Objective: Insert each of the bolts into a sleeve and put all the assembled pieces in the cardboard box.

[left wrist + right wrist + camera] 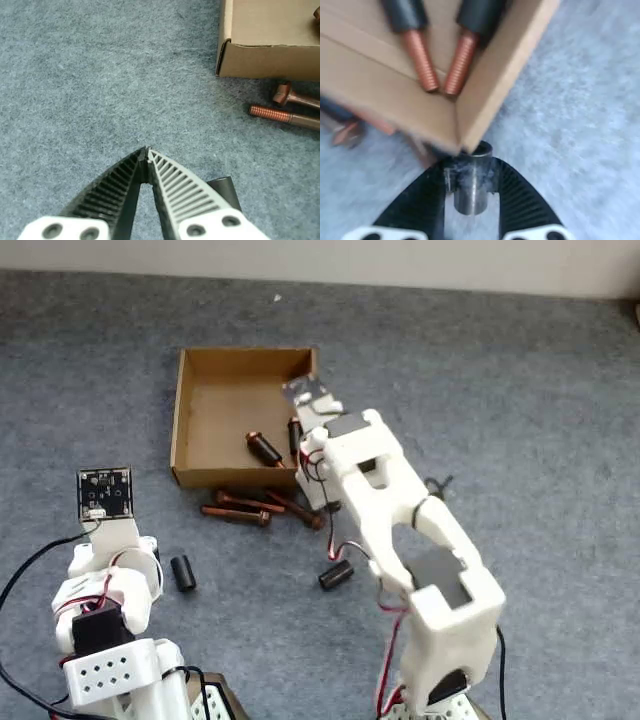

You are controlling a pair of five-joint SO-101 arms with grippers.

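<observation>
Loose bolts (238, 508) along cardboard box (178, 420) front

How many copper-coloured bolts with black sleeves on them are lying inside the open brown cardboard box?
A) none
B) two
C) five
B, two: one sleeved bolt and a second sleeved bolt lie side by side in a corner of the brown cardboard box.

Brown cardboard box (215, 405) and parts
Black-sleeved copper bolts (265, 449) lie in it; bare threaded copper bolts (238, 511) just before it.
</observation>
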